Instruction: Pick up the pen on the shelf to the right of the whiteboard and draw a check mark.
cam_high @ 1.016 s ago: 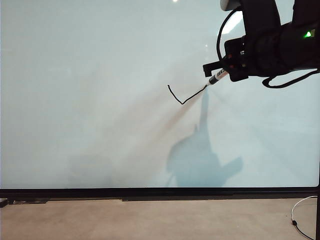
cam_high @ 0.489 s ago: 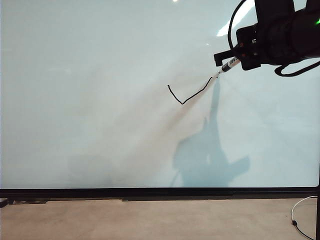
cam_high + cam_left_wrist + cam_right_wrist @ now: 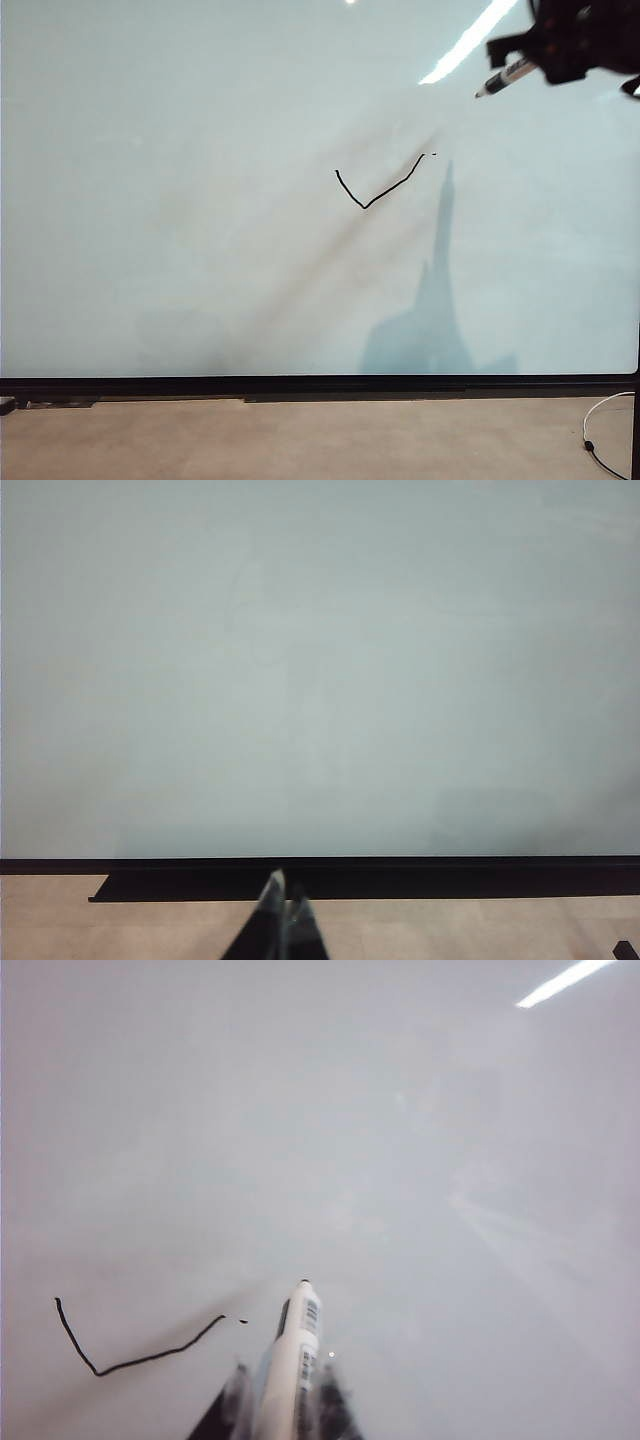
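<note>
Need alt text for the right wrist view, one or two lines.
The right claw is shut on the pen, whose tip points at the whiteboard but looks clear of it. A finished black check mark sits on the board beside the tip.

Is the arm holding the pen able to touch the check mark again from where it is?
Probably yes. The right gripper holds the pen up and to the right of the check mark, off the whiteboard. Nothing lies between them. The left gripper sits shut, low by the board's bottom edge.
</note>
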{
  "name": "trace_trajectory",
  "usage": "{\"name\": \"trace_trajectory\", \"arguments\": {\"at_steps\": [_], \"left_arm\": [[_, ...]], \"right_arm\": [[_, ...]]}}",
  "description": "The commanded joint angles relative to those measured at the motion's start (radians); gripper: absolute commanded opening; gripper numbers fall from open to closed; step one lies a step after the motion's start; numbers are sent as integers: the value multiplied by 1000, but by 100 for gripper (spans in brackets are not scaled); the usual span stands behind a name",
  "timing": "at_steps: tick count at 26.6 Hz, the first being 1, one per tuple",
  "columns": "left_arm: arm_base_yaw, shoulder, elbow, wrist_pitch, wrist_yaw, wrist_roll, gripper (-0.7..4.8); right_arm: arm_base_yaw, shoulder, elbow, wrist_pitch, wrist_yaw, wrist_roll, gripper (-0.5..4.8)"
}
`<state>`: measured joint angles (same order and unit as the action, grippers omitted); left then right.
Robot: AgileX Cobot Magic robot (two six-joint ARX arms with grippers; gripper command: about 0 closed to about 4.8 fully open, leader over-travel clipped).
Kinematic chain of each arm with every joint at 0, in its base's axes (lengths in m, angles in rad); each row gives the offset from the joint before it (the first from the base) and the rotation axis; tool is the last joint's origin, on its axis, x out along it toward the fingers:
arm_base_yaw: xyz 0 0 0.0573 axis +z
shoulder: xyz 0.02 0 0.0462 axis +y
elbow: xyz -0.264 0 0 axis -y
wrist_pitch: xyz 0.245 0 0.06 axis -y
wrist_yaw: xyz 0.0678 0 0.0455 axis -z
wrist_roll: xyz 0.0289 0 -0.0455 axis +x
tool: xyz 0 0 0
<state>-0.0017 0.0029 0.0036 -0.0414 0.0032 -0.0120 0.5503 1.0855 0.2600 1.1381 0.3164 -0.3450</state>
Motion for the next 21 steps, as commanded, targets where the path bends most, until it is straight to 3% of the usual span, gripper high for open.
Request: {"name": "trace_trajectory", "arguments": {"at_steps": [1,4,21], "left_arm": [[0,0,3,13,0,4,-4],[0,0,3,13,0,4,-4],[0,0,3,13,0,4,-4]], "right_arm": [[-4,-92,-1,-166,7,4,-6],[-5,-178,-16,-246,8,4,-6],[-6,-290,-208,-192,103,34,-6]]}}
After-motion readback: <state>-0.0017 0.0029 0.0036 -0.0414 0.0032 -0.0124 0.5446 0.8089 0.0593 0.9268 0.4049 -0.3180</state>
